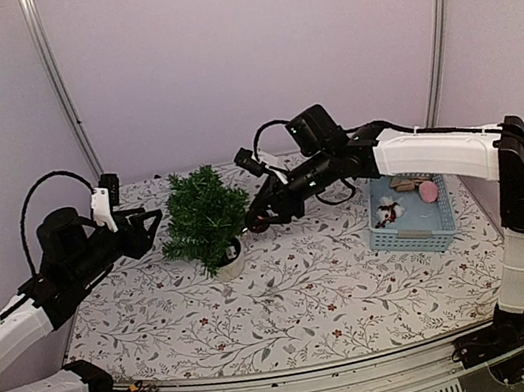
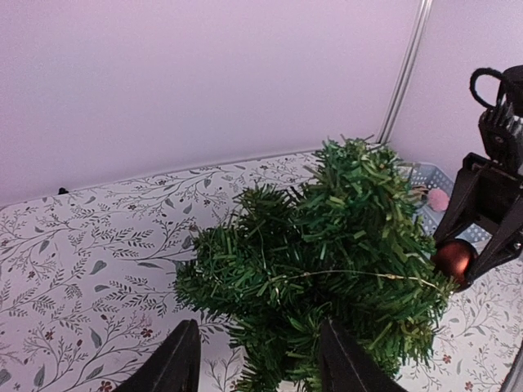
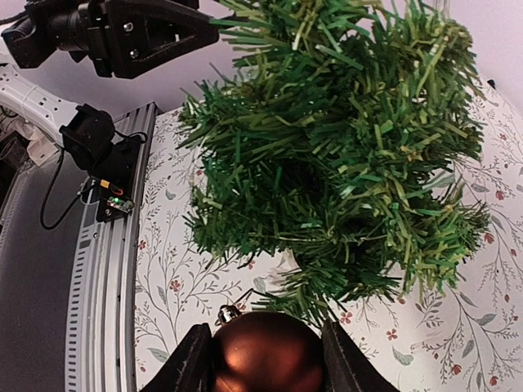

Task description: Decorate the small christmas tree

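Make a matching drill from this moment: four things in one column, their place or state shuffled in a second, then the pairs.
Things:
1. small christmas tree
2. bauble
3. blue basket
4. left gripper

Place or state:
a. open, just left of the tree
b. in a white pot, between the two grippers
c. clamped in the right gripper
d. right side of the table, holding small decorations

Pairs: 1-b, 2-c, 3-d, 4-a
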Controlling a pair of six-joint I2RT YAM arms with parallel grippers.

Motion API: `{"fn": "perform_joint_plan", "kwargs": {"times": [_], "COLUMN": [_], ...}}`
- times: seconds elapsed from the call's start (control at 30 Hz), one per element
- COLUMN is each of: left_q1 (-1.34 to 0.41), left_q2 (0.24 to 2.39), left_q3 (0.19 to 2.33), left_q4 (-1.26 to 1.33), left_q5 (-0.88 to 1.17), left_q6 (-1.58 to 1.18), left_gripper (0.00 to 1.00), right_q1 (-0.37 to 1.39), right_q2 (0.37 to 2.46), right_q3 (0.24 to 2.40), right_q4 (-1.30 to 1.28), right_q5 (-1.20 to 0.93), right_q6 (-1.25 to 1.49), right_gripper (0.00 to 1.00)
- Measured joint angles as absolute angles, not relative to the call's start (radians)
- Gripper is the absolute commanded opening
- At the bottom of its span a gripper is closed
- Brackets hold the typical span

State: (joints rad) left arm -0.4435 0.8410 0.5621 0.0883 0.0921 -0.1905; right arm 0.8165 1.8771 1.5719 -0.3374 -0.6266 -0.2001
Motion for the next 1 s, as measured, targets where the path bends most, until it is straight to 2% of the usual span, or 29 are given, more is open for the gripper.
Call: {"fn": "perform_joint_plan", "kwargs": {"times": [1.0], "left_q1": [-0.443], "left_q2": [0.849], "left_q3": [0.562], "left_q4": [0.099], "left_q5": [0.092], "left_q6": [-0.19], "left_gripper": [0.5], "right_q1": [0.786], "right_q2": [1.875], "right_q3": [1.613], "right_q4": [-0.351], "right_q5": [-0.608], "right_q6": [-0.234], "right_gripper": [0.23]}}
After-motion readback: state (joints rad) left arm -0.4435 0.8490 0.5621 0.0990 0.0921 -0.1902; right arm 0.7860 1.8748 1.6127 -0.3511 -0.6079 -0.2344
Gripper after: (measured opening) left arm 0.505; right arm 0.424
